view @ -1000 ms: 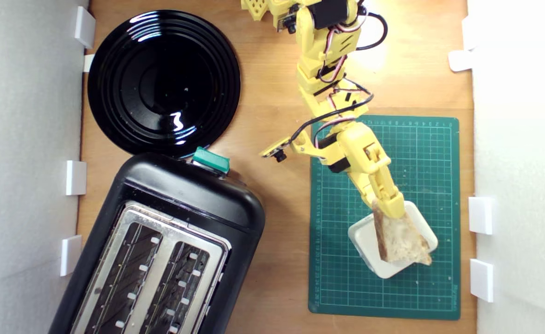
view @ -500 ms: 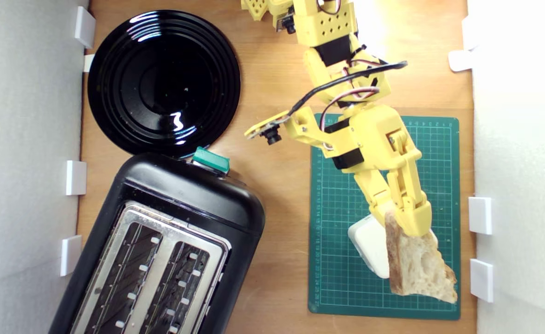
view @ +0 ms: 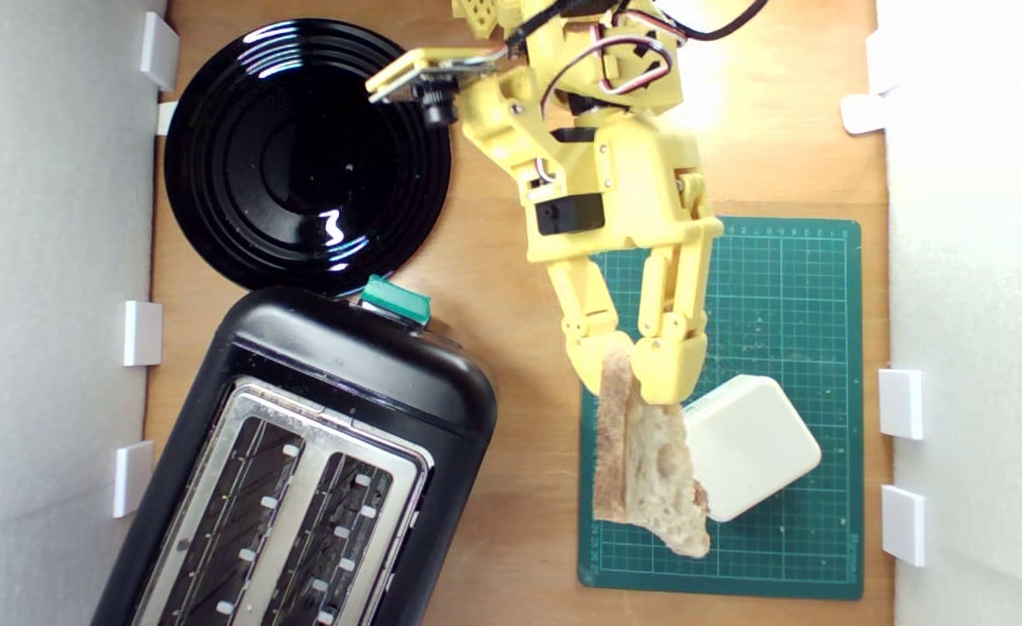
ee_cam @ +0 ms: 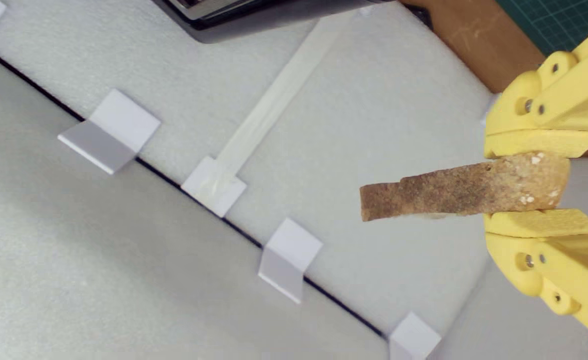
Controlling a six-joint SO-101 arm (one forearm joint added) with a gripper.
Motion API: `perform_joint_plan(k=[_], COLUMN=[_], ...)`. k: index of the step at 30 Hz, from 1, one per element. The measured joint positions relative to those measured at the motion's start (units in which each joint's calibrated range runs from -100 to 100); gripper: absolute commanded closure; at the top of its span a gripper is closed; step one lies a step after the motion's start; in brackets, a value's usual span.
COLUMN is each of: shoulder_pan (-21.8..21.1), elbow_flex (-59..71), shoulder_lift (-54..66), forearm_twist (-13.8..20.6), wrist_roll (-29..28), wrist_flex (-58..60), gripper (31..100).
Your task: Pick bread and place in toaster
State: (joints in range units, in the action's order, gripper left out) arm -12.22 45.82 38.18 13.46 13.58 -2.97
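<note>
My yellow gripper (view: 635,369) is shut on the bread (view: 645,456), a wedge slice with pale holey crumb and a brown crust. The slice hangs lifted over the left edge of the green mat in the exterior view, beside the white block. In the wrist view the bread (ee_cam: 466,187) shows crust-on, clamped between the two yellow fingers of the gripper (ee_cam: 536,183). The black toaster (view: 302,469) with its silver slotted top and teal lever (view: 396,302) sits at the exterior view's lower left, apart from the bread. A corner of the toaster (ee_cam: 253,12) shows in the wrist view.
A round glossy black plate (view: 306,156) lies at the exterior view's upper left, touching the toaster's back. A white rounded square block (view: 754,448) rests on the green cutting mat (view: 789,287). White foam walls with small white brackets (view: 141,333) line both sides.
The arm has lifted the bread off the white block and swung it toward the exterior view's left, from the mat's right part to its left edge. The wrist has turned and risen.
</note>
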Motion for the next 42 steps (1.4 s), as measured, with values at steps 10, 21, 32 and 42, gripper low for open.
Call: perform_joint_plan(k=[10,21,32,42], shoulder_pan=[4.85,11.99,18.86,24.53], elbow_flex=[-16.18,-25.24,-40.87,-42.53], shoulder_lift=[0.84,1.01,-1.76,-1.85], forearm_twist=[-0.09,-10.75,-11.64,-9.33], wrist_roll=[6.42,24.42,36.27,39.43], wrist_flex=[-16.36,-18.64,-37.97,-40.25], gripper=[81.8,81.8,81.8,81.8])
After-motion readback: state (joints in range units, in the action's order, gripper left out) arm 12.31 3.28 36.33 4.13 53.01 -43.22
